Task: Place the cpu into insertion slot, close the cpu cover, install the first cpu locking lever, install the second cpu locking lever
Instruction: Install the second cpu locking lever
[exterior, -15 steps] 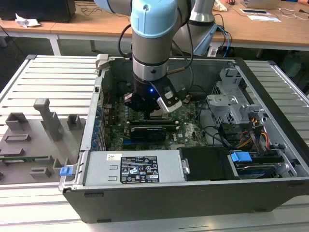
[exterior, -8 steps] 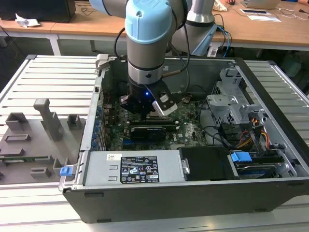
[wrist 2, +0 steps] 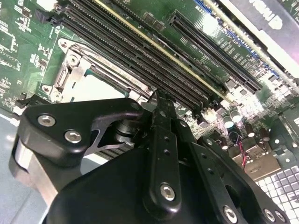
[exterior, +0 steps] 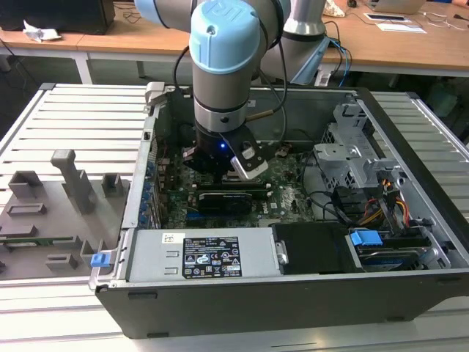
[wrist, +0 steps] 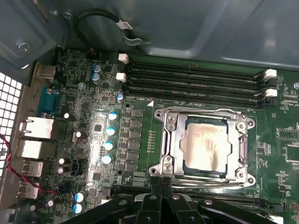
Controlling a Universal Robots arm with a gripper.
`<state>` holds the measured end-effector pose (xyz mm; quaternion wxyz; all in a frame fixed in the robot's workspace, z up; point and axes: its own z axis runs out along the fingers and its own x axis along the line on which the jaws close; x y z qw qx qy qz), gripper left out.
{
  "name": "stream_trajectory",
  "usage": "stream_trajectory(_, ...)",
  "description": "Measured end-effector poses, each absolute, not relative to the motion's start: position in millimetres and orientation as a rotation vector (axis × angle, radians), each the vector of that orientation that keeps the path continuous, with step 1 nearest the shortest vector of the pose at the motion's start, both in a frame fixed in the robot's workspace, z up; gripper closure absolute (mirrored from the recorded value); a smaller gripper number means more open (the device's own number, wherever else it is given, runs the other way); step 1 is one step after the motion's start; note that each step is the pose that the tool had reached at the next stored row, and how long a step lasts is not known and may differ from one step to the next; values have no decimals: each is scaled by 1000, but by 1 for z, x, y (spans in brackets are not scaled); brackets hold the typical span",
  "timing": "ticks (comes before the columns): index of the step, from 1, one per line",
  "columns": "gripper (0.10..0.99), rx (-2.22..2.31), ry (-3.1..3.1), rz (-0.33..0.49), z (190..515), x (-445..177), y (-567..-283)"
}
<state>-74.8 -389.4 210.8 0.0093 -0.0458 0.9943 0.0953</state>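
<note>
Right, the gripper (wrist: 161,184), fingers pressed together and empty, hovers at the cover (wrist: 169,147) edge; chip (wrist: 204,145) seated, memory slots (wrist: 196,84) just beyond.

silver cpu (wrist: 204,147) seated in insertion slot, cpu cover (wrist: 168,149) closed (flat)

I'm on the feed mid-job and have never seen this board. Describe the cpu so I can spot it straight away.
In the first wrist view, find the green motherboard and its long black memory slots. Just beside them sits a square silver cpu cover; the cpu is the flat, dull silver square showing through its window. The cover frame around it is plain bare metal too.
</note>
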Motion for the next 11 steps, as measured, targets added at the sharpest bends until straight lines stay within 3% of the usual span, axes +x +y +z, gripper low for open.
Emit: stream_trajectory(11,980,-143,3101,332,202,-75,-391)
